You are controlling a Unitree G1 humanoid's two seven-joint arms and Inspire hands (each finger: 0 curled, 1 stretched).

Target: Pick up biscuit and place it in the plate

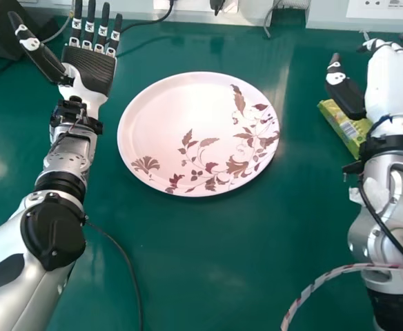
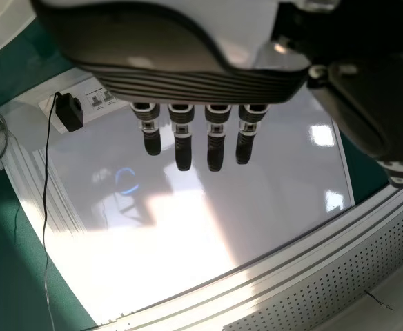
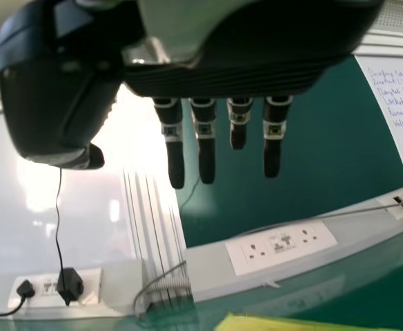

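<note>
The yellow biscuit packet [image 1: 346, 132] lies on the green counter [image 1: 201, 269], right of the floral plate [image 1: 177, 124] and partly hidden by the right hand [image 1: 397, 89], whose fingers are partly bent and slightly spread. The left hand [image 1: 91, 69], fingers extended and parted, is left of the plate.

this looks like a robotics lab or similar technical workroom. two jointed robot arms [image 1: 53, 231] reach over a green worktop [image 1: 201, 283], with loose cables [image 1: 129, 265] about them. the right wrist view shows a socket panel [image 3: 260, 262] set in a pale ledge [image 3: 208, 277], and a black plug-in adapter [image 3: 70, 285]. behind stand a green board [image 3: 326, 152] and a whiteboard [image 3: 393, 96] with handwritten lines; the left wrist view shows a glossy white board [image 2: 277, 200] beside perforated trim [image 2: 326, 289].
</note>
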